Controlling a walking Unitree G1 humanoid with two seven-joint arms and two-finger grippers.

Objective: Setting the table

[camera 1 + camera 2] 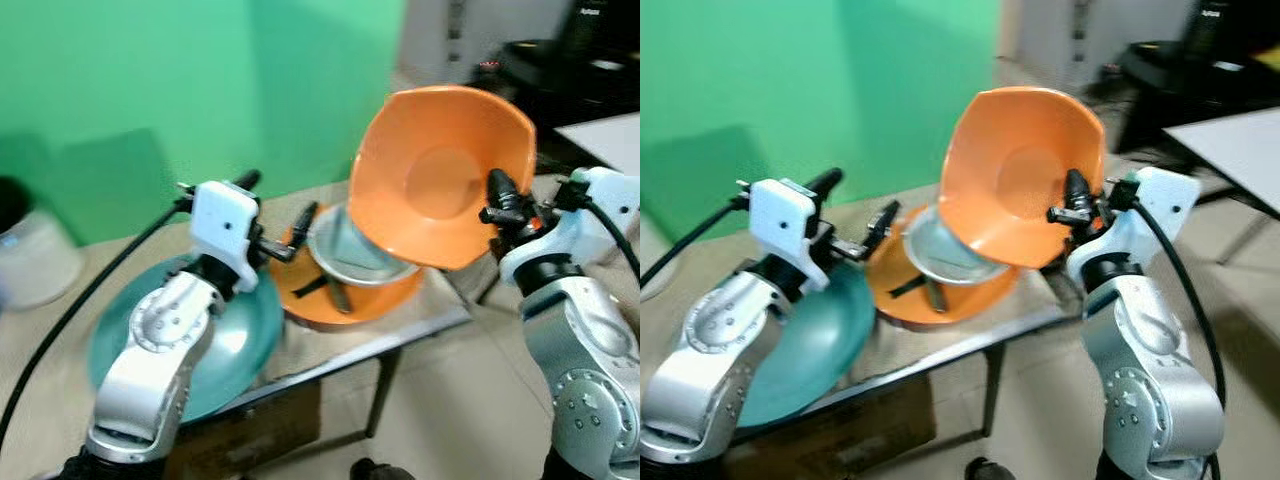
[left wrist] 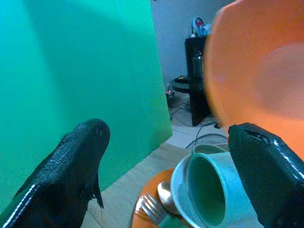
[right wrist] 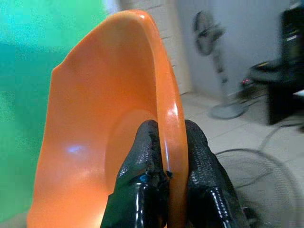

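Observation:
My right gripper [image 1: 497, 195] is shut on the rim of an orange bowl [image 1: 440, 175]. It holds the bowl tilted on edge in the air, above the right end of the table [image 1: 430, 320]. The wrist view shows both fingers [image 3: 142, 156] pinching the rim. Below the bowl lies an orange plate [image 1: 385, 295] carrying a pale saucer [image 1: 350, 250], a teal cup [image 2: 209, 190], a fork [image 2: 154, 209] and a spoon [image 2: 166, 192]. My left gripper [image 1: 276, 198] hovers open just left of that plate. A large teal plate [image 1: 245, 340] lies under my left forearm.
A green screen stands behind the table. A white bin [image 1: 30, 250] sits on the table at far left and a cardboard box [image 1: 250, 430] under the table. A white table [image 1: 610, 135] and black furniture [image 1: 560, 60] stand at right. A floor fan [image 3: 209, 28] stands farther back.

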